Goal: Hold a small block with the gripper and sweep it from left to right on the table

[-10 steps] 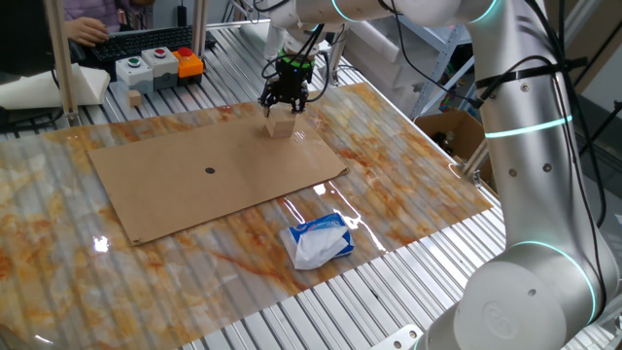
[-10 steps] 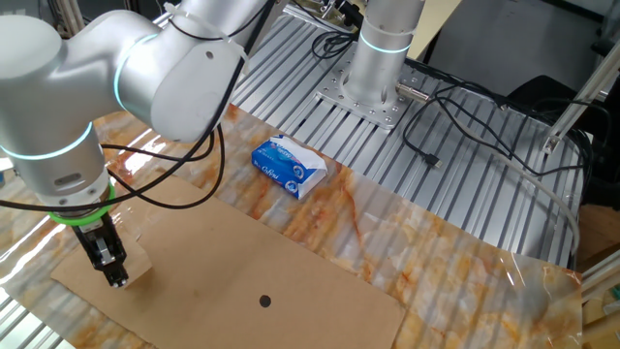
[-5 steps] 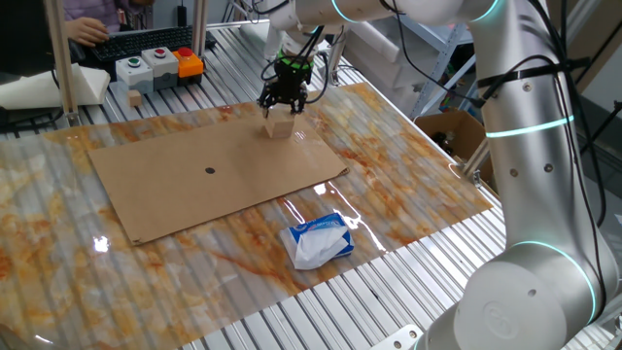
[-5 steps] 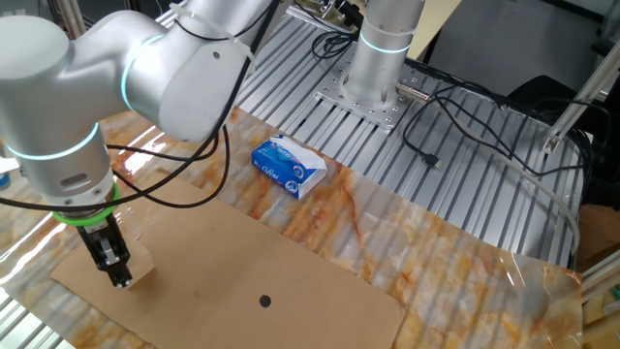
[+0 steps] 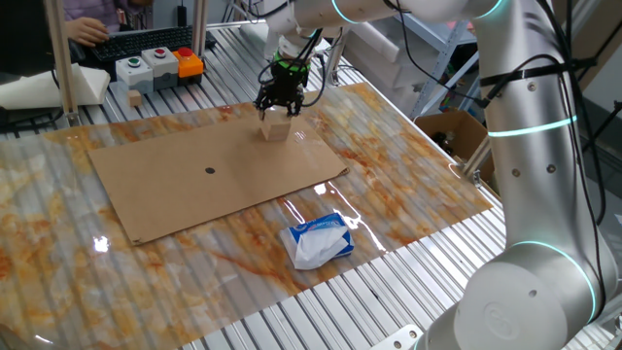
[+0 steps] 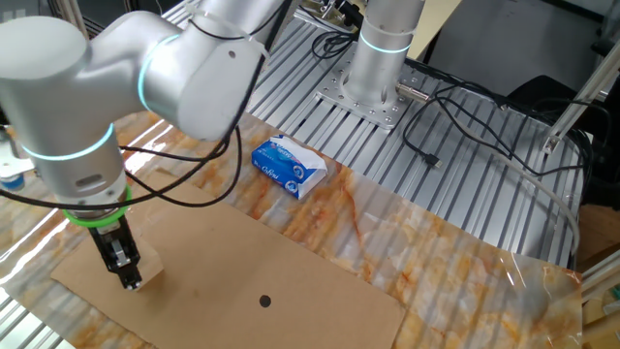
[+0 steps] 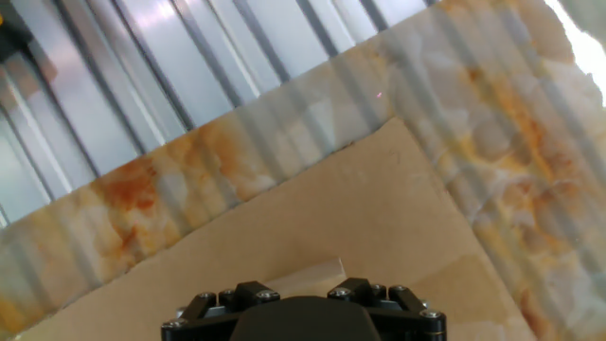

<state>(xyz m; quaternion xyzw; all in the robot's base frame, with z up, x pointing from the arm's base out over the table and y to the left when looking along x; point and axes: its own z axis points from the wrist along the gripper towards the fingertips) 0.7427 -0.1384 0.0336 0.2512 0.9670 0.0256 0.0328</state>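
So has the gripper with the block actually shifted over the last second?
Yes, slightly. In the other fixed view the gripper with the small block has slid along the cardboard sheet toward its dark dot.

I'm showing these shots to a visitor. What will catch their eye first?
Probably the big white robot arm with glowing teal bands, its gripper down on a small block at the far corner of the cardboard sheet. Next, the white-and-blue packet on the glossy marbled table.

My gripper (image 5: 275,110) and the small block (image 5: 274,127) it clamps now sit slightly farther along the cardboard sheet (image 5: 209,173), toward its dark dot (image 5: 210,171), than a second ago.
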